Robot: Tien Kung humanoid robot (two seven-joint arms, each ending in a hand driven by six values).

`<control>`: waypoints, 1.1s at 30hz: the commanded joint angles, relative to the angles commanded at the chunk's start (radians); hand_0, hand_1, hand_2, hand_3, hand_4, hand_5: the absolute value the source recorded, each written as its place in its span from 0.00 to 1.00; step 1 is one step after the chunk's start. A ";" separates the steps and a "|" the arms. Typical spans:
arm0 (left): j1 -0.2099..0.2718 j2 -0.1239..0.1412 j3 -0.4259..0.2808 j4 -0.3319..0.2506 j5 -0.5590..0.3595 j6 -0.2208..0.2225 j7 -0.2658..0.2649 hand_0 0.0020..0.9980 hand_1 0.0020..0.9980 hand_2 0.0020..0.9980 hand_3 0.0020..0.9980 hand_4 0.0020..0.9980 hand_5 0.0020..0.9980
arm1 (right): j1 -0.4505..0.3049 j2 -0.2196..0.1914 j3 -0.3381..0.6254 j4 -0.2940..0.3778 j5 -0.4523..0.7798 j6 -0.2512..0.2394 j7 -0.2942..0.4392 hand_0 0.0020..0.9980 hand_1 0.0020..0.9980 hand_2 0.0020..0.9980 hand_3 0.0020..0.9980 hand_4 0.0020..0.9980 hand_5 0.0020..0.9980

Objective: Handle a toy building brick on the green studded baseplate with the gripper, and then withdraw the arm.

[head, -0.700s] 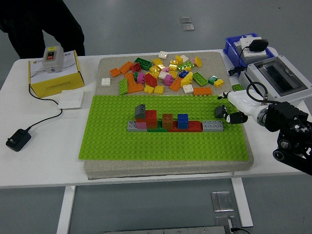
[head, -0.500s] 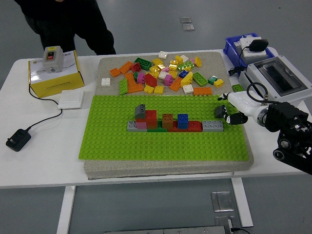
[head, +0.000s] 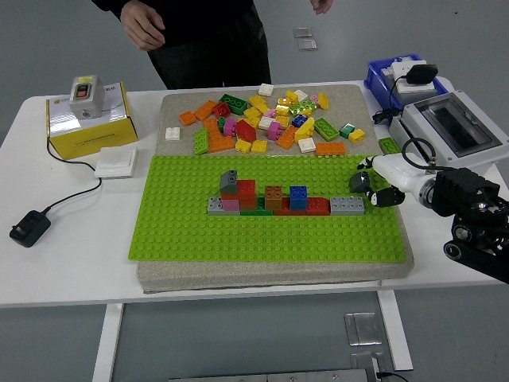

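Note:
The green studded baseplate point(head: 270, 239) lies on a grey pad in the middle of the table. A row of joined bricks stands on it: a grey brick point(head: 347, 206) at the right end, red, blue point(head: 298, 196), brown and pink ones, and a grey one on top at the left point(head: 229, 181). My right hand point(head: 371, 185) comes in from the right and hovers at the plate's right edge, just right of and above the grey end brick. Its fingers are curled and seem to hold a small dark grey brick. The left arm is out of view.
A heap of loose bricks point(head: 270, 119) lies on the pad behind the plate. A yellow box with a switch point(head: 86, 115), a white pad and a black adapter point(head: 29, 227) are at the left. A blue bin point(head: 398, 79) and a grey case point(head: 453, 127) are at the right. A person point(head: 199, 32) stands at the far side, hands off the table.
The person has walked from the far left to the middle of the table's far side. My right hand has barely shifted at the plate's right edge.

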 joint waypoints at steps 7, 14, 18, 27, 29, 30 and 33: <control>-0.001 0.003 0.000 0.000 0.005 0.000 0.000 0.72 0.69 0.64 0.67 0.39 0.58 | 0.010 0.006 -0.017 -0.014 0.006 -0.001 0.002 0.12 0.23 0.84 0.86 0.52 0.31; -0.002 0.003 0.001 0.000 0.008 0.001 0.000 0.72 0.69 0.64 0.67 0.38 0.58 | 0.017 0.013 -0.032 -0.031 -0.001 -0.007 -0.009 0.12 0.23 0.84 0.86 0.52 0.31; -0.002 0.004 0.002 0.000 0.009 0.000 -0.001 0.72 0.69 0.64 0.67 0.37 0.58 | 0.020 0.018 -0.038 -0.043 0.004 -0.008 -0.007 0.12 0.23 0.84 0.86 0.53 0.32; -0.005 0.003 0.004 0.000 0.011 0.000 -0.004 0.72 0.69 0.64 0.66 0.36 0.59 | 0.032 0.033 -0.055 -0.067 0.022 -0.014 0.000 0.12 0.23 0.83 0.86 0.53 0.32; -0.006 0.003 0.004 0.000 0.012 0.000 -0.005 0.72 0.69 0.64 0.66 0.36 0.59 | 0.035 0.037 -0.055 -0.070 0.023 -0.016 0.001 0.12 0.23 0.83 0.86 0.53 0.32; -0.006 0.003 0.004 0.000 0.011 0.000 -0.005 0.72 0.69 0.63 0.66 0.35 0.59 | 0.036 0.039 -0.056 -0.072 0.023 -0.016 0.002 0.11 0.22 0.83 0.86 0.53 0.32; -0.006 0.003 0.004 0.000 0.010 0.001 -0.006 0.72 0.69 0.63 0.66 0.35 0.59 | 0.041 0.044 -0.061 -0.078 0.027 -0.017 0.003 0.11 0.22 0.83 0.86 0.53 0.32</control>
